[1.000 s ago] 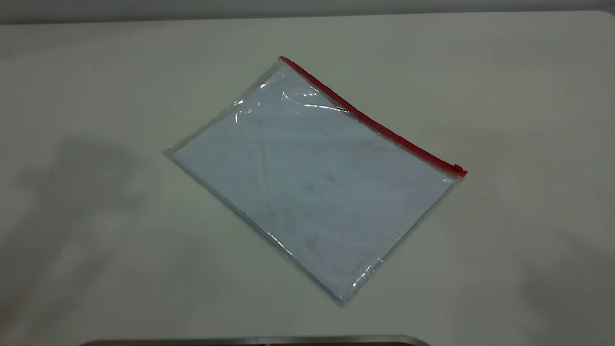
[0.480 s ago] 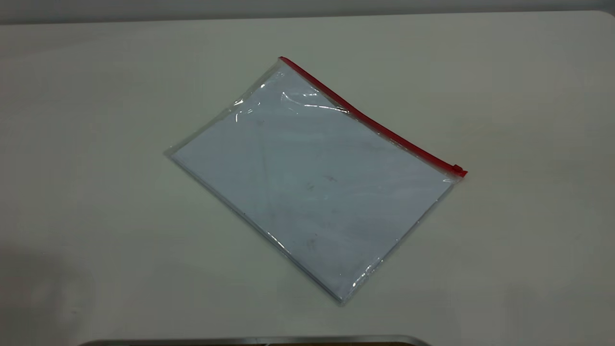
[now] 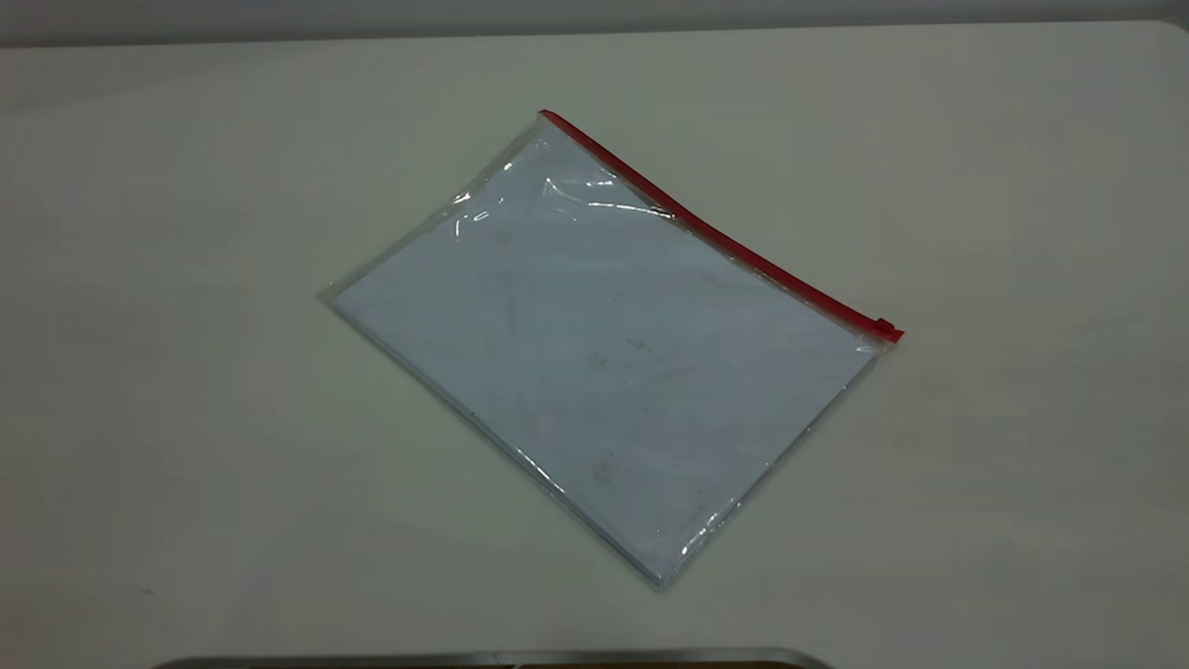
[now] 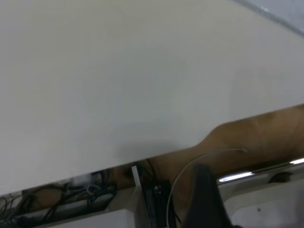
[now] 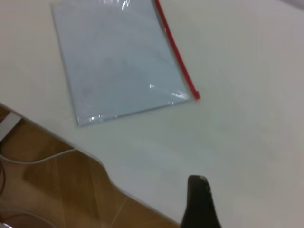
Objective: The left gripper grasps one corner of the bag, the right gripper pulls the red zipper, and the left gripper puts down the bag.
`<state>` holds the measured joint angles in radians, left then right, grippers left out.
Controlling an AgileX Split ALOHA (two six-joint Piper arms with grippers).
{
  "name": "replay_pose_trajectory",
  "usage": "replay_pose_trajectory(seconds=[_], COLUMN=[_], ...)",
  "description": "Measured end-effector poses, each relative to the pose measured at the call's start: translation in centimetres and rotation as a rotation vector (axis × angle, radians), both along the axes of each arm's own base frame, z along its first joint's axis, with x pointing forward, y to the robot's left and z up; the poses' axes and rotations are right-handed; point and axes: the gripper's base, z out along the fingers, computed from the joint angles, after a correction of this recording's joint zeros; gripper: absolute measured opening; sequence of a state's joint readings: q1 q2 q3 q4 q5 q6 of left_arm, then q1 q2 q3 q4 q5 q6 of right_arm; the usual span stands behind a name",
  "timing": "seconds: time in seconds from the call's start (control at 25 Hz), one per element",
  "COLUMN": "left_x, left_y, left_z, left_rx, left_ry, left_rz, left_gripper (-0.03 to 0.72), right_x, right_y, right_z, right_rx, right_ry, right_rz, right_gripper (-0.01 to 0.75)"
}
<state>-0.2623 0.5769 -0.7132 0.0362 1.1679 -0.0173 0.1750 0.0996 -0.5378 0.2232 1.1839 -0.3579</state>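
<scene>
While both arms sit outside the exterior view, you have the bag lying flat on the table, near mid-table, turned at an angle, nothing touching it. Zipper runs along the far-right long edge, and the slider sits at its right-hand end, by the corner there. The other end of the strip is at the bag's far corner. White paper fills the pouch; the plastic is a bit wrinkled near the far end, with glare spots. A grey metal edge shows at the near side of the exterior view. Left gripper: you only get one dark finger in its wrist view, over the table edge, with brown floor, a thin cable and clutter past the edge. Just a sliver of the bag appears in that view, well apart from the finger. Jaw state on the left: cannot tell. Right gripper: same story, one dark finger visible in its wrist view, above the table near its edge, floor and a white cable beyond. Its camera sees most of the bag with the zipper and slider end, well apart from the finger. Jaw state on the right: cannot tell. Neither gripper is in contact with bag or zipper.
</scene>
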Motion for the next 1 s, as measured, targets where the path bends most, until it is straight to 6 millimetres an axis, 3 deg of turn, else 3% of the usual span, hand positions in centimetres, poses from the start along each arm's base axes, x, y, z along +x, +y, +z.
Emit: replay_pose_trajectory(seconds=[0.12, 0.4, 1.0], left_x=[-1.4, -3.2, -3.5], left_y=[0.4, 0.9, 0.6], left_z=[-1.6, -4.2, -5.1], left_rx=[-0.002, -0.007, -0.042], left_ry=[-0.008, -0.028, -0.053], left_rz=[-0.001, -0.002, -0.025], left_gripper=[0.587, 0.587, 0.588], right_x=[0.0, -1.0, -1.0], right_y=[-0.1, -0.3, -0.3], right_z=[-1.2, -1.3, -1.3], right_rx=[-0.003, 0.008, 0.008], right_ry=[-0.006, -0.088, -0.088], right_rz=[-0.005, -0.009, -0.009], right_gripper=[0.580, 0.580, 0.580])
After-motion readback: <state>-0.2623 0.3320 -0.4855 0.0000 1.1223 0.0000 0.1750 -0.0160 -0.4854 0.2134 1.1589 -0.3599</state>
